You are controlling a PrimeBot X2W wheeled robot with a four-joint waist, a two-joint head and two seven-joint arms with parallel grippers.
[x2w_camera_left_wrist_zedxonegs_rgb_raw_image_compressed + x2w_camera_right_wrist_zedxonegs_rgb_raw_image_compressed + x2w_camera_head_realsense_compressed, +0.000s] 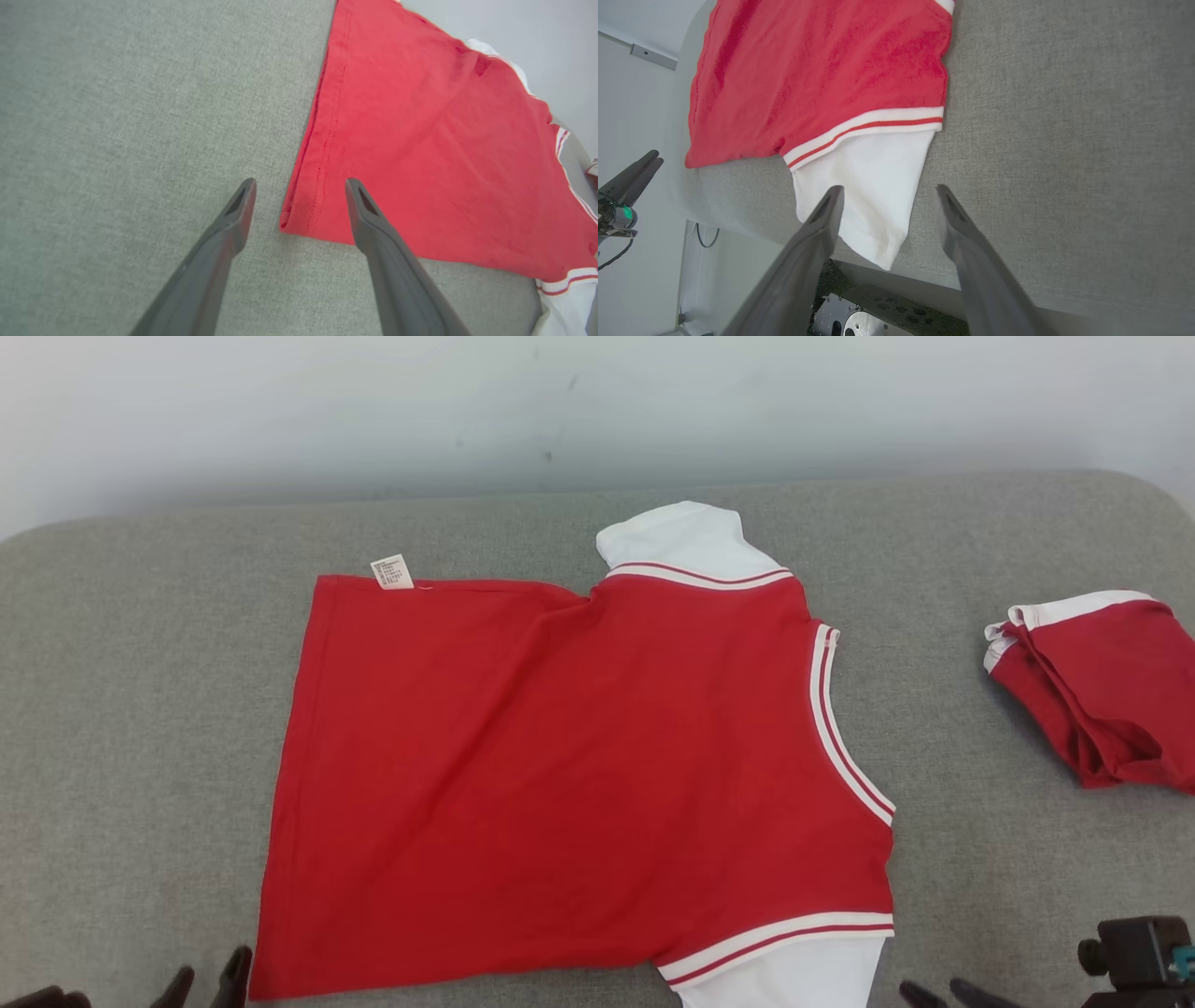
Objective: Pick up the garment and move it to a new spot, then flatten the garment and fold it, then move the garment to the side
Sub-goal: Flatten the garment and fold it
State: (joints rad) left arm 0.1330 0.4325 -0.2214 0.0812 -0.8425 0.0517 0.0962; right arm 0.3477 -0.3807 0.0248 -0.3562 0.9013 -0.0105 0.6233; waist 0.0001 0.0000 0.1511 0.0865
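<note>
The garment (pixel 579 765), a red shirt with white sleeves and striped trim, lies spread flat on the grey padded surface (pixel 140 709). A white label shows at its far left corner. My left gripper (pixel 207 975) is open at the shirt's near left corner; in the left wrist view that corner (pixel 299 219) sits between the spread fingers of the left gripper (pixel 301 183), which grip nothing. My right gripper (pixel 936 992) is open too. In the right wrist view the right gripper (pixel 889 189) hovers over the near white sleeve (pixel 868 186), which reaches to the front edge.
A second red garment (pixel 1102 691), folded, lies at the right end of the surface. A black camera mount (pixel 1134 952) stands at the lower right. A pale wall (pixel 597 411) runs behind. The robot's base (pixel 859 317) shows below the front edge.
</note>
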